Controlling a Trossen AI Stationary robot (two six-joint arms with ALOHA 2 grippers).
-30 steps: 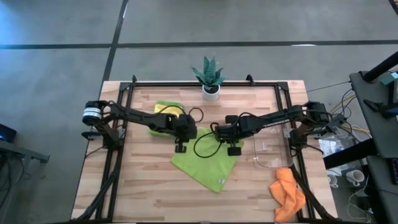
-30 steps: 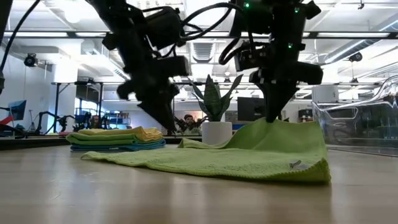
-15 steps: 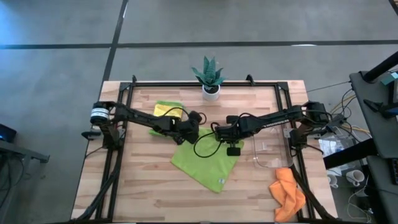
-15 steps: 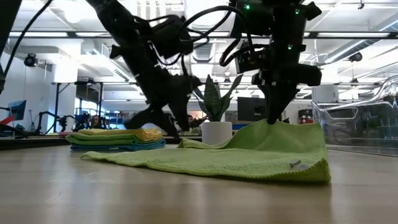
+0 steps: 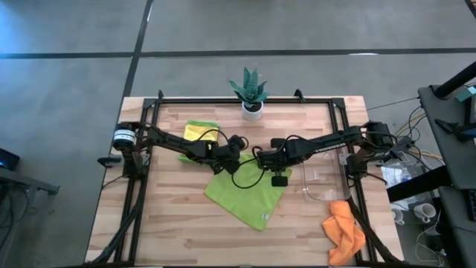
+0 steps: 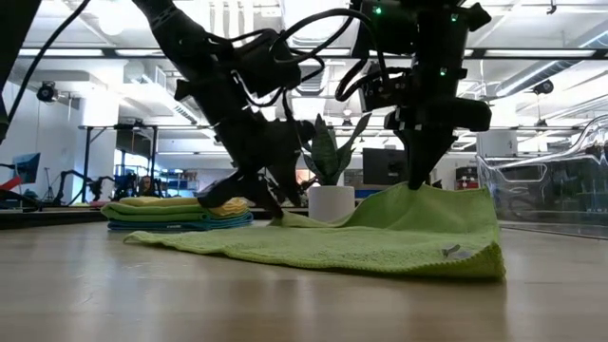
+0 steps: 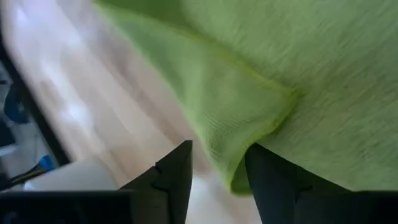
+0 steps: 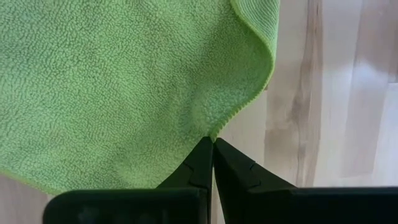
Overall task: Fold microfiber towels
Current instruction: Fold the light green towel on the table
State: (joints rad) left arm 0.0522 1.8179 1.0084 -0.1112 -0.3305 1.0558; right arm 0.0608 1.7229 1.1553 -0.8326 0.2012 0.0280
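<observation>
Right gripper (image 8: pixel 212 144) clamped on lime towel (image 5: pixel 249 191) edge, lifted off table (image 5: pixel 171 223). Left gripper (image 7: pixel 217 171) parted around opposite corner, near folded stack (image 6: pixel 179 213).

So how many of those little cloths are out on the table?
5, though hidden ones are possible: a green cloth spread mid-table, an orange cloth at the near right corner, and a folded stack of yellow, green and blue at the back left.

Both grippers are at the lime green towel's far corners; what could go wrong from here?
The left gripper is open around a curled corner of the lime green towel and may close on a doubled layer or miss it. The right gripper pinches only the very edge, which could slip when lifted.
</observation>
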